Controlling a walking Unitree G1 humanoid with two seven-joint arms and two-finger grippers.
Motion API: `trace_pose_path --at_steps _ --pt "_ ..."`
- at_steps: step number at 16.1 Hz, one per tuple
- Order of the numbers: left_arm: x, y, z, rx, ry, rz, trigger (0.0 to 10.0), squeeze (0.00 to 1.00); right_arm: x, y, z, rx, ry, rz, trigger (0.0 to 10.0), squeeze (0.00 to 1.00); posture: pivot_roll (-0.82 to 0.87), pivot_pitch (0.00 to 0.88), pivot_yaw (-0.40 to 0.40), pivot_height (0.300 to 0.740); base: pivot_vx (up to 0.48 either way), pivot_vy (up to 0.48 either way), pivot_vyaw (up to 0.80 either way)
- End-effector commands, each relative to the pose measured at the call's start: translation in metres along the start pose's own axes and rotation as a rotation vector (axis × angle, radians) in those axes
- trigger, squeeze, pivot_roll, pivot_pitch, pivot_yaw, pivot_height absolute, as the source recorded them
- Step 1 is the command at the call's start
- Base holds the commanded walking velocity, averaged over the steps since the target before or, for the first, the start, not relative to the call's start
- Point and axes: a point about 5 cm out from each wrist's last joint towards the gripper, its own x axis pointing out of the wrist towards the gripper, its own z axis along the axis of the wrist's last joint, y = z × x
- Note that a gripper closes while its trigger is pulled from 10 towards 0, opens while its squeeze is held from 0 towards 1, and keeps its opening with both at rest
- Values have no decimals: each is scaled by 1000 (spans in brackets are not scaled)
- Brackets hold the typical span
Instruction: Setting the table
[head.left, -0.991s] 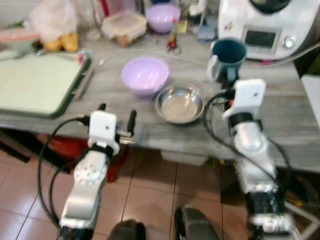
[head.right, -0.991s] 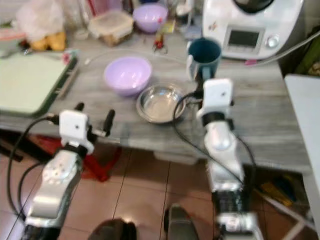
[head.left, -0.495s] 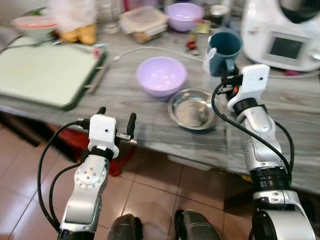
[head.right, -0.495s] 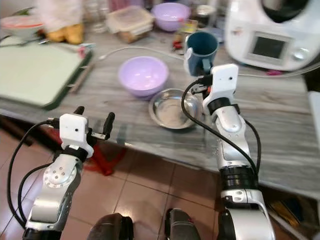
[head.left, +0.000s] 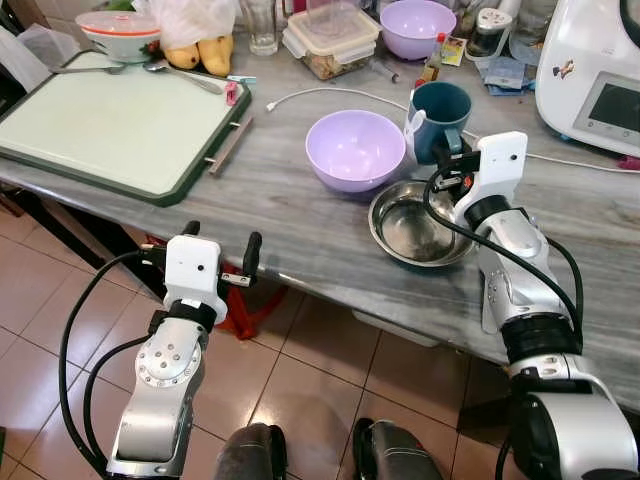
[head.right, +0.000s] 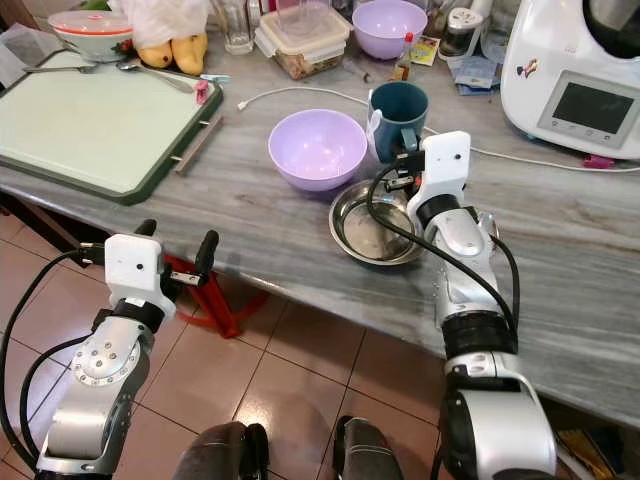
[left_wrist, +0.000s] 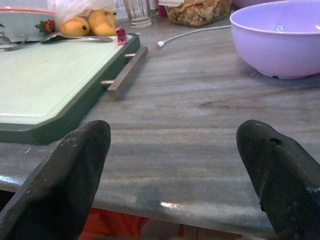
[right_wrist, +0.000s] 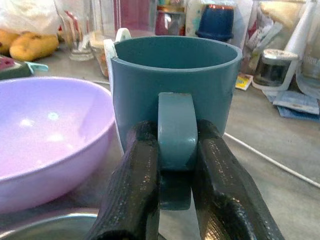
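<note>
**Right gripper clamped on the mug handle at the table**

The grey wooden table (head.left: 300, 215) ran across the head views, with tiled floor below its near edge. On its left part lay a big pale green tray (head.left: 110, 125) with a dark rim and a metal handle on the side facing the bowls. At the far right stood a white kitchen machine (head.left: 600, 75) with a small screen.

Near the middle of the table sat a lilac bowl (head.left: 355, 150). Just beside it, toward the near edge, lay a shallow steel bowl (head.left: 415, 225). A teal mug (head.left: 440, 115) was held upright in the air just behind the steel bowl and close beside the lilac bowl. A white cable (head.left: 330, 95) lay on the table behind them.

The right gripper (right_wrist: 175, 185) was over the table above the steel bowl, its two black fingers (right_wrist: 135, 195) pressed together on either side of the mug's handle, so it was clamped on the mug. The left gripper (head.left: 220, 250) hung just off the near edge of the table, over the floor, its fingers (left_wrist: 70, 170) spread wide apart with nothing between them.

Along the back of the table were a second lilac bowl (head.left: 418, 25), a clear lidded food box (head.left: 332, 38), a drinking glass (head.left: 263, 25), and yellow fruit (head.left: 205, 50) under a plastic bag. Spoons (head.left: 185, 75) lay at the tray's far edge.
</note>
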Motion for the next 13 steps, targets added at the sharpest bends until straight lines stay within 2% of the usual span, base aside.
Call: trace_pose_path --at_steps 1,3,6,7,8,13 --pt "-3 1 2 12 3 -9 10000 0 1 -5 2 -16 -10 -26 10000 0 56 210 47 740 0 0 0" --pt "-5 2 2 13 9 -11 10000 0 -4 -6 -7 -40 16 -59 10000 0 57 214 49 740 0 0 0" --pt "-5 2 2 14 15 -15 10000 0 -12 -8 -15 -21 38 -97 10000 0 52 214 52 740 0 0 0" --pt "-4 1 2 14 16 -18 10000 0 -16 -8 -19 -22 51 -106 10000 576 51 213 53 740 0 0 0" --pt "-4 1 1 14 17 -21 10000 0 -19 -6 -19 -14 48 -106 10000 1000 51 211 52 740 0 0 0" --pt "-2 1 1 11 17 -21 10000 0 -28 -6 -18 -23 36 -137 10000 1000 39 205 47 740 0 0 0"
